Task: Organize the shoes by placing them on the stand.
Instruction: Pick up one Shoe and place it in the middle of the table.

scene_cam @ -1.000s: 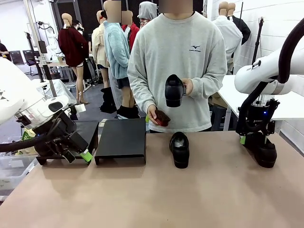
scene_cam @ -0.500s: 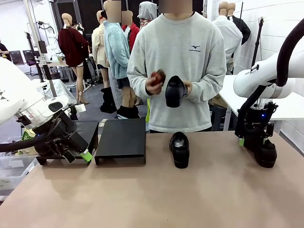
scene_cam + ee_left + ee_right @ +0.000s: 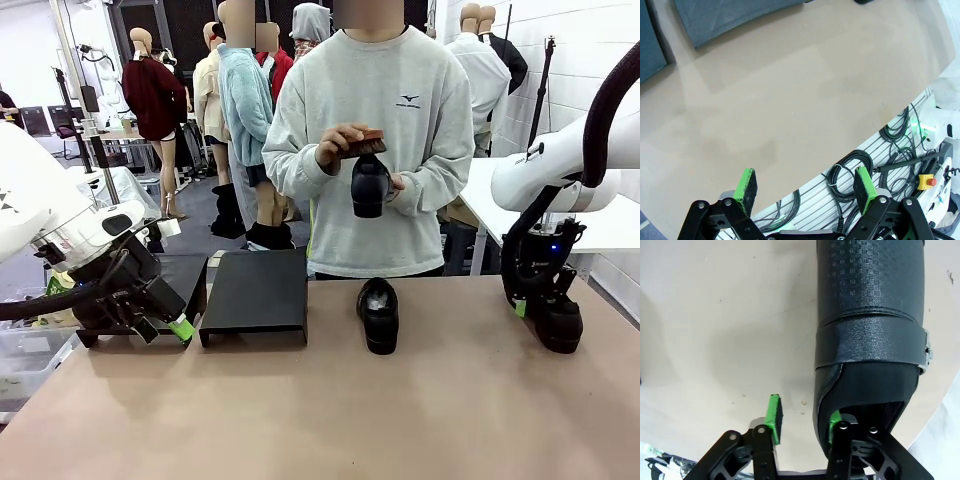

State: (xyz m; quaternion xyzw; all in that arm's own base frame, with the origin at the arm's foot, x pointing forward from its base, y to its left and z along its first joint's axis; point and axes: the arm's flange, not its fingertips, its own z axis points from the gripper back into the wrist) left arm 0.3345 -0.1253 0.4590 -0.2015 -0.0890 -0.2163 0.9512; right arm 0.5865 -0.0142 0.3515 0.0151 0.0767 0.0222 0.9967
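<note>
Tool (right) half-open astride shoe wall.

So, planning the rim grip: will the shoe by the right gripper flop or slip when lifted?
The shoe looks like stiff grained leather, so it probably keeps shape. Gripped at one side, it may tilt. The grain likely limits slip.

The strapped shoe at the right gripper's jaws is black: rows of embossed dots on the forepart, pebbled grain on the strap, a silver buckle. The pads are bright green on black fingers, as on the left gripper. The desk is pale tan, and the stand beyond the left jaws is dark slate. The person's sweatshirt is light grey.
</note>
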